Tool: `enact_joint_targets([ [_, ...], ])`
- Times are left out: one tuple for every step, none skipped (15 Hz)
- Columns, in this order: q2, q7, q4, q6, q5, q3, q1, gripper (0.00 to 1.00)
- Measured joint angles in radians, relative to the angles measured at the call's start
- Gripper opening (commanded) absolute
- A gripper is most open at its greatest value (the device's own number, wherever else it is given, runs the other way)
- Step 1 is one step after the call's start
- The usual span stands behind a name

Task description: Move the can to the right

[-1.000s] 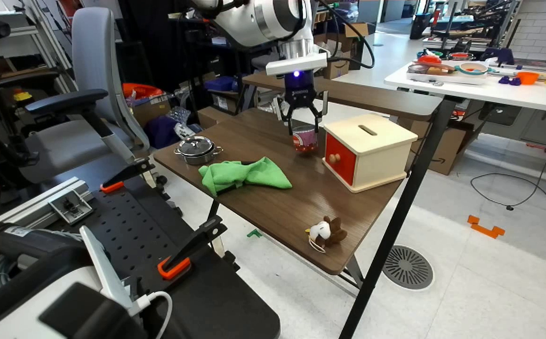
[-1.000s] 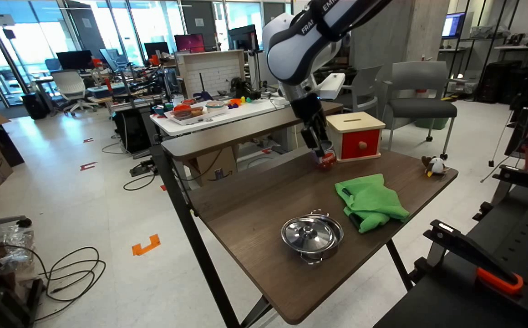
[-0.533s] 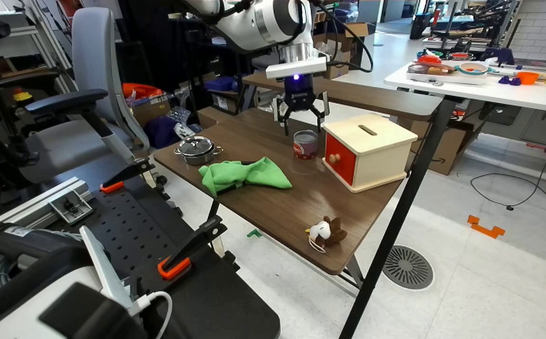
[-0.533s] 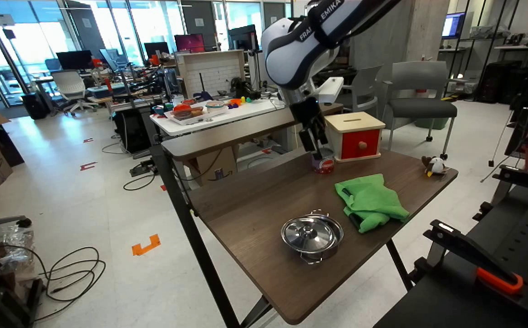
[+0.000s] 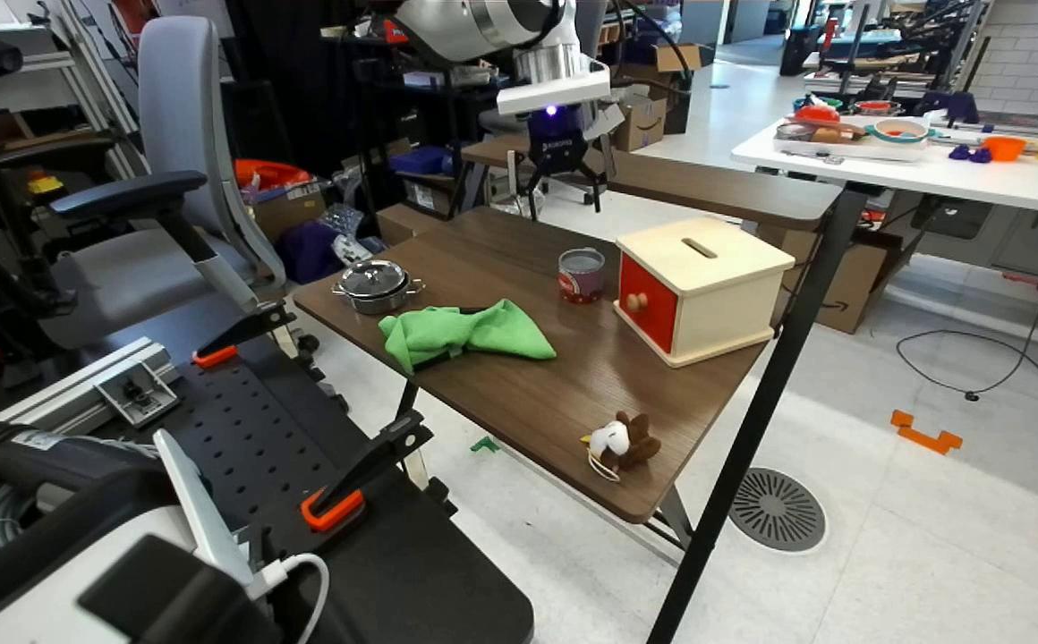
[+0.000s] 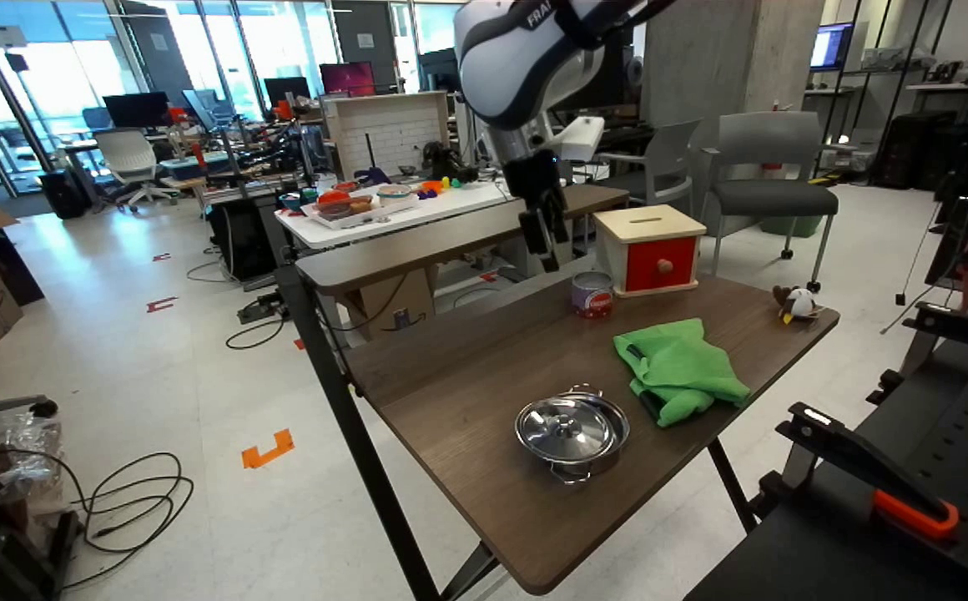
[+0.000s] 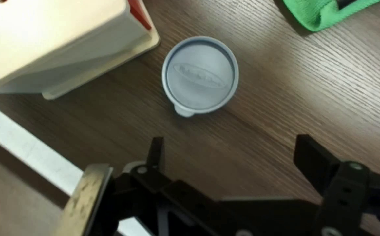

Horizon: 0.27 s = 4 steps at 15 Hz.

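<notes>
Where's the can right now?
In both exterior views, the can stands upright on the brown table, just left of the wooden box.

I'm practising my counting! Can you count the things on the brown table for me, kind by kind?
Can: 1
Silver pot with its lid: 1
Green cloth: 1
Wooden box with a red front: 1
Brown-and-white toy: 1
Total: 5
I can't tell if the black bit at the cloth is separate.

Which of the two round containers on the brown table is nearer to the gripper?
The reddish can beside the wooden box; the silvery pot near the green cloth stands farther away.
</notes>
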Motion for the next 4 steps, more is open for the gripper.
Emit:
enact_joint_targets([
  [-0.031, -0.008, -0.020, 0.014, -0.002, 0.006, 0.010, 1.00],
  [-0.068, -0.009, -0.050, 0.036, -0.008, 0.009, 0.023, 1.00],
  [-0.110, -0.010, -0.090, 0.059, -0.013, 0.009, 0.037, 1.00],
  [-0.154, -0.012, -0.133, 0.067, -0.016, 0.011, 0.050, 1.00],
])
